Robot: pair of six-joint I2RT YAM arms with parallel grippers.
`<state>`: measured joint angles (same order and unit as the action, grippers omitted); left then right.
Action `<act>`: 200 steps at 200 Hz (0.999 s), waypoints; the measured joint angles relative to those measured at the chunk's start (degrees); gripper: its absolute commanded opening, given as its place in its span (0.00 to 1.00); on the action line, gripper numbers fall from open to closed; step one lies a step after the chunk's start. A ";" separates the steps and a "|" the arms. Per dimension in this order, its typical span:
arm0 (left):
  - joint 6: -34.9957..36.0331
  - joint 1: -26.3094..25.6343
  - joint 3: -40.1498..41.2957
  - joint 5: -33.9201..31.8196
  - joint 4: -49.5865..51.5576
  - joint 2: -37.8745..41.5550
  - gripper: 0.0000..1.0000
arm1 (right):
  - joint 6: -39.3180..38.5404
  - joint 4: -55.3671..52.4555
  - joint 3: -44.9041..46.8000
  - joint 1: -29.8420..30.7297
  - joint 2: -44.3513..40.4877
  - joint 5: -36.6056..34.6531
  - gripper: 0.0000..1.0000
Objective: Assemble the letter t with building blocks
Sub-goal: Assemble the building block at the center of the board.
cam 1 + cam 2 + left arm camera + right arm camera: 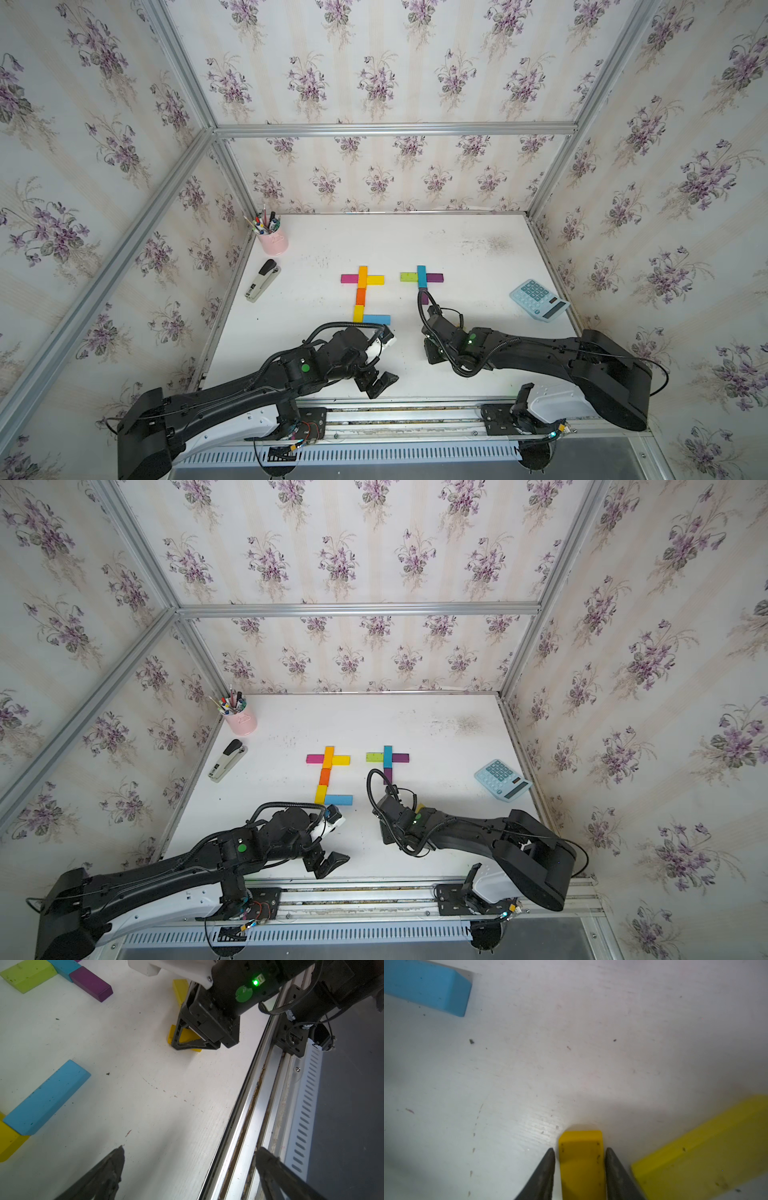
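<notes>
In both top views a finished t of magenta (pixel 350 278), orange (pixel 360 296), yellow and light blue (pixel 376 319) blocks lies mid-table. Right of it lies a cross of lime (pixel 408 276), teal (pixel 421 276) and purple (pixel 435 277) blocks. My right gripper (pixel 579 1150) is down at the table, shut on a yellow block (pixel 581 1167) lying flat, one finger on each long side. A second yellow block (pixel 706 1151) lies just beside it. My left gripper (pixel 190 1149) hangs open and holds nothing, over the table's front edge.
A pink pen cup (pixel 273 241) and a stapler (pixel 262 280) stand at the back left. A pale blue calculator (pixel 538 299) lies at the right. The metal rail (pixel 395 411) runs along the front edge, under the left gripper.
</notes>
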<state>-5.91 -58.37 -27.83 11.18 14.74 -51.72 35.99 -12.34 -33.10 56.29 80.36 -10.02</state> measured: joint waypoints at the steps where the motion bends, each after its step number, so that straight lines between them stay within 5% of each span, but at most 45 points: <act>1: -0.04 0.00 -0.02 -0.04 -0.02 -0.07 1.00 | 0.00 0.00 -0.02 0.00 0.02 0.00 0.40; 90: 1.49 0.00 -0.74 0.07 -1.44 0.79 1.00 | 0.07 0.83 0.11 0.07 0.33 -0.02 0.47; 200: 1.97 4.17 0.87 2.21 -1.66 3.34 1.00 | 0.07 -1.14 -5.44 -0.13 6.01 -1.79 0.24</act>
<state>-3.95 -54.19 -26.96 13.39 13.08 -48.38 36.05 -13.47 -38.54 56.16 86.37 -11.81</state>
